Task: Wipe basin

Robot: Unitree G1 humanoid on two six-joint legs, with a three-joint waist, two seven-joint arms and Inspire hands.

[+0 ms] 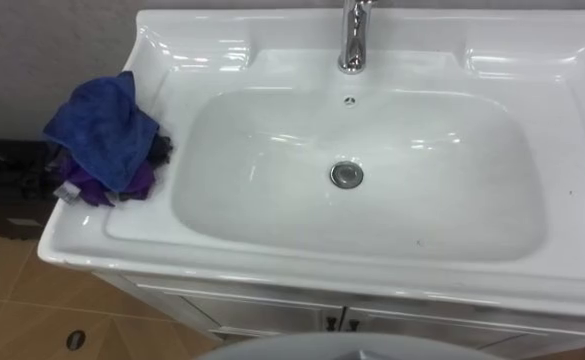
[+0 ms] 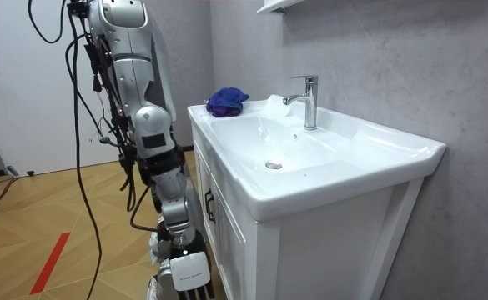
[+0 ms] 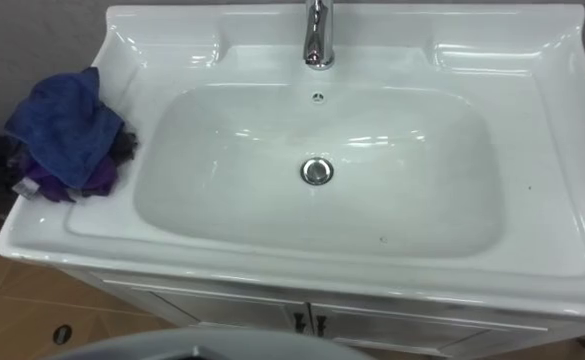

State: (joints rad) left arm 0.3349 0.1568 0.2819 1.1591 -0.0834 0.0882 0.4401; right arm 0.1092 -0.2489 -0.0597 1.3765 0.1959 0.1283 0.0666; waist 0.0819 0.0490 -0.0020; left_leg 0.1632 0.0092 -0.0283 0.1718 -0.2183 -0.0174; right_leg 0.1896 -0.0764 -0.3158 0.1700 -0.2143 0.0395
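Note:
A white basin (image 1: 302,262) lies straight below me, its bowl bare, with a metal drain (image 1: 347,175) in the middle. On the basin's left rim sits a crumpled blue cloth (image 1: 102,128) over a purple one (image 1: 112,185); in the room view this heap (image 2: 227,101) is at the far end of the basin. I stand upright close to the cabinet front. My right hand (image 2: 187,275) hangs low beside the cabinet with straight fingers, holding nothing and well away from the cloth.
A chrome faucet (image 1: 354,38) rises at the back centre of the basin. White cabinet doors (image 1: 272,315) with dark handles sit under the rim. A grey wall (image 2: 377,58) backs the basin. Wooden floor (image 2: 43,217) spreads behind me.

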